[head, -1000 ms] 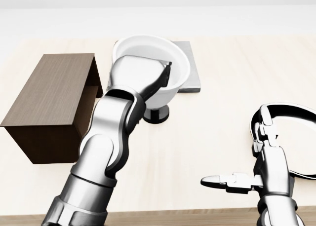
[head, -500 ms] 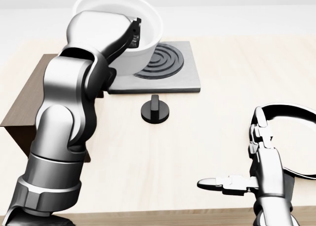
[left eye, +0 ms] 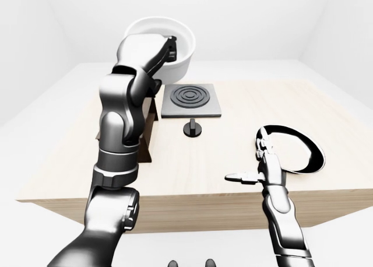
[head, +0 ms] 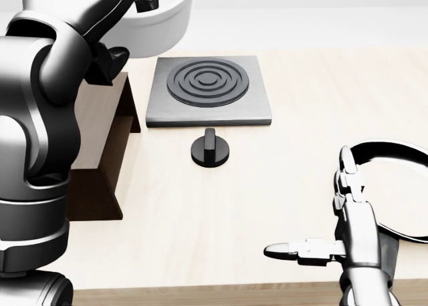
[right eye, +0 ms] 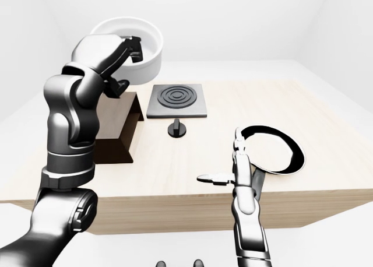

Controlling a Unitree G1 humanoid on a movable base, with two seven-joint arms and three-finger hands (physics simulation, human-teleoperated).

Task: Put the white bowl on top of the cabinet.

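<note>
While head view crops white bowl point(right eye: 135, 51) | right-eye shows left hand point(right eye: 129, 50) gripping rim

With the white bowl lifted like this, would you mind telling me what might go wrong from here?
1. The left hand grips the white bowl only at its rim, with fingers hooked over the edge, so it could tilt or slip out.
2. The left arm hides much of the brown cabinet in every view, so its top is hard to judge and the bowl might land off-centre.
3. Lowering too fast could knock the bowl against the cabinet's edge.
</note>
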